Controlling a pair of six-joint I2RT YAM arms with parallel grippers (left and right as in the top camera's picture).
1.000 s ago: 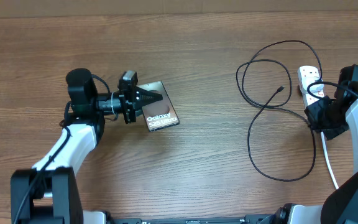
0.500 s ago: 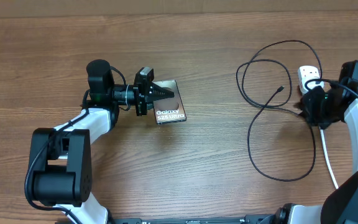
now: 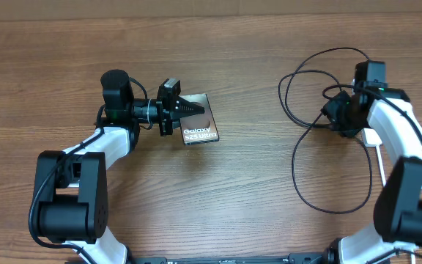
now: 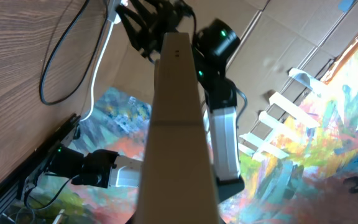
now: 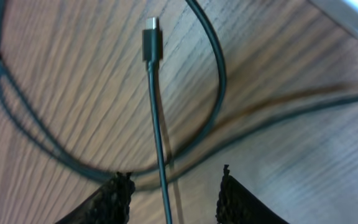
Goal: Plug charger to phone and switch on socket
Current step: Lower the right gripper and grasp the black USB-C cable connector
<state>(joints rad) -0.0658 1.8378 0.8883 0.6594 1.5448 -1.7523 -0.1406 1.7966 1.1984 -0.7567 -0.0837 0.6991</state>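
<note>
My left gripper [image 3: 187,109] is clamped shut on the phone [image 3: 200,122], its fingers pinching the left edge. The phone is a dark slab with white Galaxy S25 Ultra lettering at its near end. It sits at a tilt over the wooden table [image 3: 218,198]. In my left wrist view its pale edge [image 4: 176,124] runs straight up the middle.

Well to the right of the phone, the charger [image 3: 293,165] lies on the wood in loose, overlapping black loops. At the side of those loops farther from the phone hangs my right gripper [image 3: 335,114], released and holding nothing. In my right wrist view the cable runs between my parted fingertips [image 5: 114,199], and the connector tip [image 5: 152,40] lies on the wood ahead of them.

Farthest from the phone, the white socket [image 3: 372,137] is mostly hidden under my right arm. Its thick white cord [image 3: 382,167] trails toward the near table edge.
</note>
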